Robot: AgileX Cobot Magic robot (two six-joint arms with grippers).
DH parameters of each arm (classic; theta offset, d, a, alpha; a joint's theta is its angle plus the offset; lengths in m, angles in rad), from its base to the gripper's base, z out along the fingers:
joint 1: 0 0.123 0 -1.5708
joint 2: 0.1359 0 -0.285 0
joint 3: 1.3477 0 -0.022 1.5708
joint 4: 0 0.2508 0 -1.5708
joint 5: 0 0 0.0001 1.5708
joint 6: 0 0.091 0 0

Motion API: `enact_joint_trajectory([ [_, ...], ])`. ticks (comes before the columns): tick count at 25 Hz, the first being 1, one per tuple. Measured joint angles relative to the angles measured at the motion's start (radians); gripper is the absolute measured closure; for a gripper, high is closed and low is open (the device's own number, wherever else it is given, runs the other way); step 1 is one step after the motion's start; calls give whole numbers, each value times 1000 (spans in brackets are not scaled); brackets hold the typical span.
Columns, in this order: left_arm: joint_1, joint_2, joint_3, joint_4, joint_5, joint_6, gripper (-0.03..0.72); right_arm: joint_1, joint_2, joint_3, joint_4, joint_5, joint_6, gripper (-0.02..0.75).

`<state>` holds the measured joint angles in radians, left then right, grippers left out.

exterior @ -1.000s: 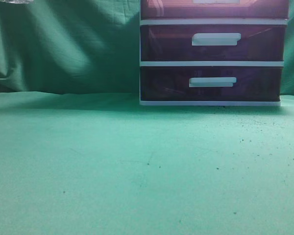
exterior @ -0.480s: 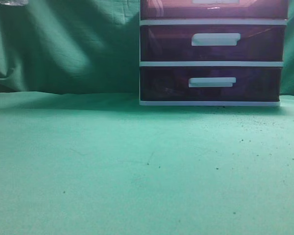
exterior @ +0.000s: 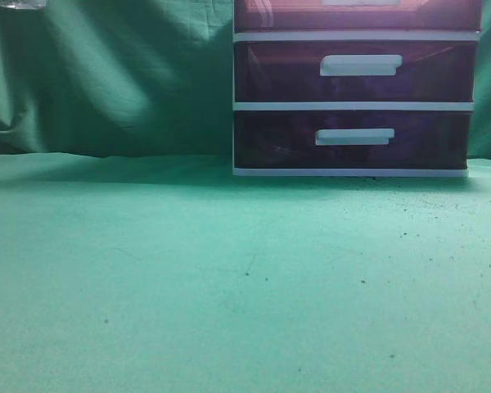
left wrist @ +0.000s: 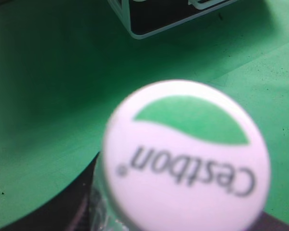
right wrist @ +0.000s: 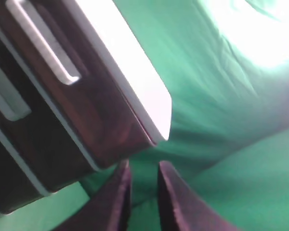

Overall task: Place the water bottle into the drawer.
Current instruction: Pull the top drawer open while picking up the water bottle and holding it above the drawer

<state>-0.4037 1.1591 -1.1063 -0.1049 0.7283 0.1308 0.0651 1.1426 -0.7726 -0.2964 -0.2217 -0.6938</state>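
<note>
The water bottle fills the left wrist view: its white cap (left wrist: 185, 154) has a green leaf and dark lettering, with clear plastic below it. My left gripper (left wrist: 72, 207) shows only as a dark shape under the cap and is shut on the bottle, high above the green cloth. A sliver of the bottle (exterior: 16, 3) shows at the exterior view's top left corner. The drawer (right wrist: 86, 91), uppermost in the unit, is closed, with its white bar handle (right wrist: 43, 43) showing; its lower edge (exterior: 356, 15) shows in the exterior view. My right gripper (right wrist: 142, 168) is narrowly open and empty, beside the unit's upper corner.
The white-framed unit (exterior: 353, 106) stands at the back right on the green cloth (exterior: 229, 270), with two lower like drawers closed. Its base corner (left wrist: 144, 31) shows in the left wrist view. A green curtain (exterior: 106, 82) hangs behind.
The bottle's sliver at the exterior view's top left corner has shifted very slightly. Nothing else has visibly moved.
</note>
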Motion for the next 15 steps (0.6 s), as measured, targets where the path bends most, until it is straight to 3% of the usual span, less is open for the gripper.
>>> enact_joint_trajectory([
  [5, 0, 0, 0, 11, -2, 0, 423, 73, 252, -100, -99, -132, -193, 454],
  [15, 0, 0, 0, 36, -2, 0, 423, 128, 534, -365, -136, -138, -269, 433],
])
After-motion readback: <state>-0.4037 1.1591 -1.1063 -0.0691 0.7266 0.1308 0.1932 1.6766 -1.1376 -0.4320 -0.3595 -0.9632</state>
